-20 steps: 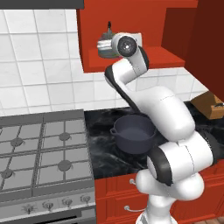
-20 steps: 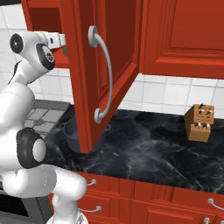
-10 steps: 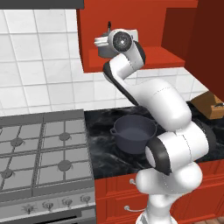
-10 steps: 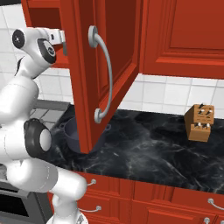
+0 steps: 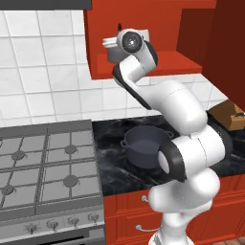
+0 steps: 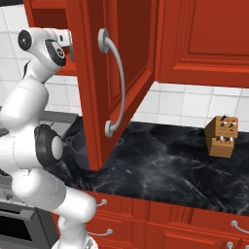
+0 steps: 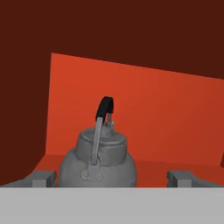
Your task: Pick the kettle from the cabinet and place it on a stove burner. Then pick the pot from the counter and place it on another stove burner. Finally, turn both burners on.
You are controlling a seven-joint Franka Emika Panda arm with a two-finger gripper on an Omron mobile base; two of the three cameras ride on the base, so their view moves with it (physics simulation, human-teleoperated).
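Gripper (image 7: 111,178) at cabinet (image 5: 162,64) niche, jaws spread wide, holding nothing. Kettle (image 7: 98,161) upright on niche floor, off-centre between fingertips (image 7: 43,178), nearer the left one (no contact visible). Pot (image 5: 143,146) on counter (image 5: 112,136), right of stove (image 5: 48,167).

Flat, even rendered light fills both base views, bright on the white wall tiles (image 5: 43,72) and without hard shadows. The black countertop (image 6: 165,170) carries a soft sheen. The cabinet (image 7: 144,113) interior is dimmer, its upper part dark brown-red, the back wall glowing orange. Edges look slightly soft and pixelated; no lens distortion.
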